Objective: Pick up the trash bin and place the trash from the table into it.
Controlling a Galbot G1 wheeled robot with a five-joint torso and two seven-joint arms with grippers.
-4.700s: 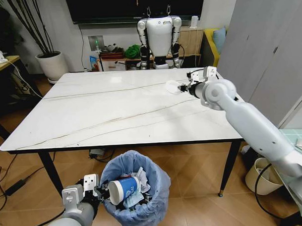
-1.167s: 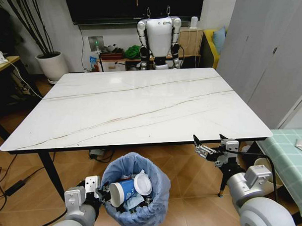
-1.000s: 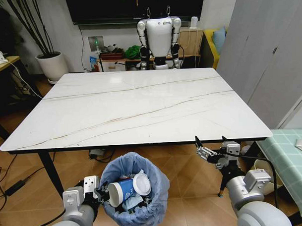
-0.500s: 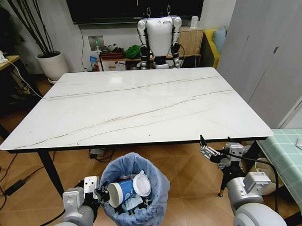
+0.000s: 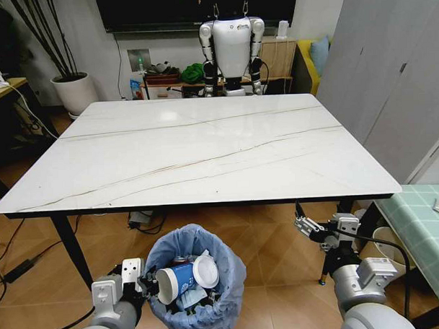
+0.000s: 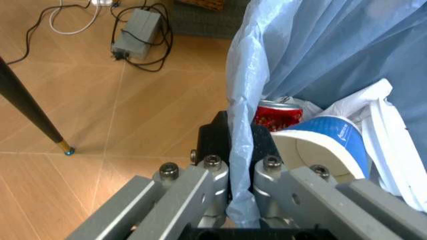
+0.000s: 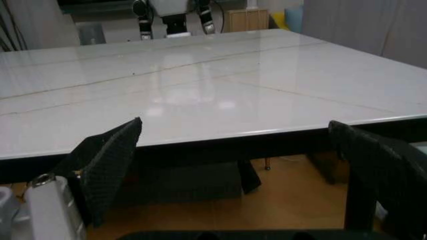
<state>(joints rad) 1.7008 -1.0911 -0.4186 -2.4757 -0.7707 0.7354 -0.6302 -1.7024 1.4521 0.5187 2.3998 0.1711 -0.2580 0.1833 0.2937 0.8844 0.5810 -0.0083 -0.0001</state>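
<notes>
Trash bin (image 5: pixel 197 284), one cup (image 5: pixel 177 278) and seemingly one lid (image 5: pixel 206 272) inside, rim pinched by left gripper (image 6: pixel 239 172); right gripper (image 5: pixel 317 221) fingers wide.

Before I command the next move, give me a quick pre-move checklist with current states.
1. Left gripper clamped on the trash bin rim and liner: ok.
2. Right gripper open and holding nothing: ok.
3. Right gripper below the table edge, not touching it: ok.
4. Trash on the tabletop: none seen, ok.
5. Paper cup and white lid inside the bin: ok.
6. Bin lifted off the floor: cannot tell.
</notes>
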